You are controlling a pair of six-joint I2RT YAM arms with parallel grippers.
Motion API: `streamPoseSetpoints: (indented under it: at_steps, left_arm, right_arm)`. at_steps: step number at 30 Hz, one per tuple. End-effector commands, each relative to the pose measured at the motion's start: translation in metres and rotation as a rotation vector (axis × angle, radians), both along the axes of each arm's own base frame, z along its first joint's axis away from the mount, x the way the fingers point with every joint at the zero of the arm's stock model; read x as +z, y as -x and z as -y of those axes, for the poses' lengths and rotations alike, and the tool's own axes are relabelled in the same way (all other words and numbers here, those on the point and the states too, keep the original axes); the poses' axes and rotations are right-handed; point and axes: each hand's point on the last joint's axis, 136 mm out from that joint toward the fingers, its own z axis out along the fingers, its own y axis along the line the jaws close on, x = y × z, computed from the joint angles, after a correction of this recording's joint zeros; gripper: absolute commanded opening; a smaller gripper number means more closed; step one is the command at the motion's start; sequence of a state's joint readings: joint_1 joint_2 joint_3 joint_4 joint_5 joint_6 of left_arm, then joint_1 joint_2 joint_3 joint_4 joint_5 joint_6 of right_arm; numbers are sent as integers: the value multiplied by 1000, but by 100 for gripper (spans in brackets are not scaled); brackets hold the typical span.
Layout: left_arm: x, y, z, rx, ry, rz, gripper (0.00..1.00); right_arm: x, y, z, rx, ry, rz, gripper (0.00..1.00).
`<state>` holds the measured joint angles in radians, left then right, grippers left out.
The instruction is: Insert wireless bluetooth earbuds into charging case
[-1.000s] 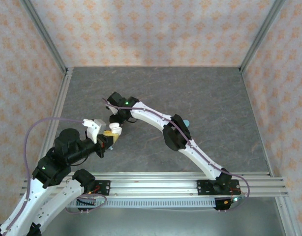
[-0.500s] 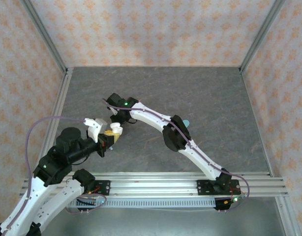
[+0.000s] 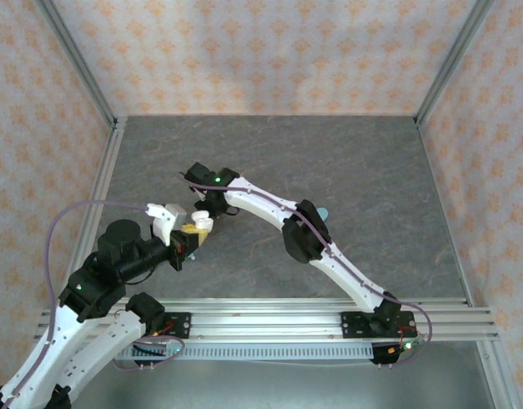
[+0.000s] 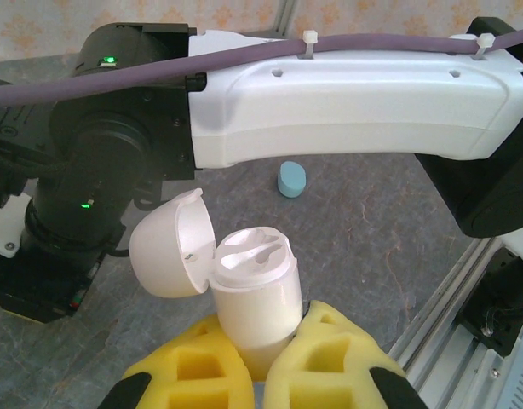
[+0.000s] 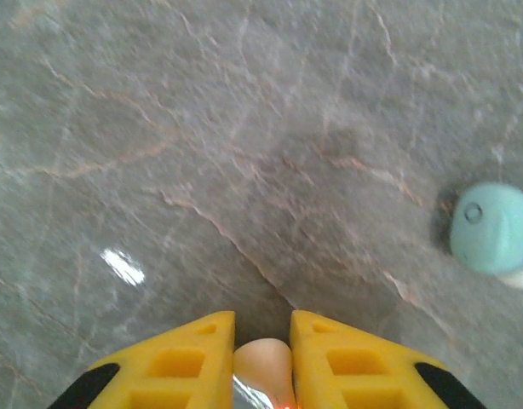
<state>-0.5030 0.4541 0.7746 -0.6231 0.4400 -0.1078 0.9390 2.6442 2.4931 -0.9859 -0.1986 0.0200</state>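
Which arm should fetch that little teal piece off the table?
Probably the right. The left tool is busy gripping the white case, lid open, while the right tool has the teal piece lying near it in its own camera's view.

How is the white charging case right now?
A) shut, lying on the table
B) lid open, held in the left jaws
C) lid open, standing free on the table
B: the charging case, its lid swung open, sits clamped in the yellow jaws of the left gripper.
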Motion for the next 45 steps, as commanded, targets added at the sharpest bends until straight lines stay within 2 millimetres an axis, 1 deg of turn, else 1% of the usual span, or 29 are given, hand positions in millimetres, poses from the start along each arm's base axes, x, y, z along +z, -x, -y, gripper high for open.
streamPoseSetpoints:
  at_steps: [1, 6, 11, 14, 17, 23, 26, 28, 29, 31, 35, 38, 40, 45]
  left_arm:
    - [9, -2, 7, -27, 45, 43, 0]
    - [11, -8, 13, -44, 72, 85, 0]
    - [6, -12, 19, -67, 84, 112, 0]
    - [5, -17, 21, -59, 87, 113, 0]
    - [6, -23, 24, -59, 98, 113, 0]
    - [17, -34, 38, -97, 166, 167, 0]
    - [26, -39, 46, -120, 200, 196, 0]
    - [33, -44, 52, -138, 226, 220, 0]
    - [38, -46, 55, -146, 237, 232, 0]
    - [45, -50, 60, -165, 249, 251, 0]
    - [52, -56, 71, -203, 250, 263, 0]
    - [56, -61, 76, -216, 247, 265, 0]
    - [59, -64, 79, -221, 251, 271, 0]
    - [63, -65, 87, -245, 259, 279, 0]
  right_arm:
    - [26, -1, 44, -103, 99, -11, 22]
    - [38, -9, 82, -231, 109, -8, 21]
    - [52, -11, 116, -351, 42, 6, 20]
    - [67, -9, 131, -405, -16, 36, 19]
    - [90, -7, 142, -443, -70, 88, 19]
    - [159, 0, 155, -501, -271, 213, 18]
    - [198, 6, 166, -528, -364, 294, 18]
    - [224, 15, 172, -530, -430, 358, 18]
    - [234, 18, 175, -534, -456, 384, 18]
    - [262, 29, 181, -534, -530, 447, 18]
    - [308, 49, 192, -537, -648, 546, 17]
    - [333, 64, 193, -513, -746, 573, 16]
    - [348, 73, 188, -481, -820, 583, 15]
    - [369, 91, 166, -385, -929, 575, 15]
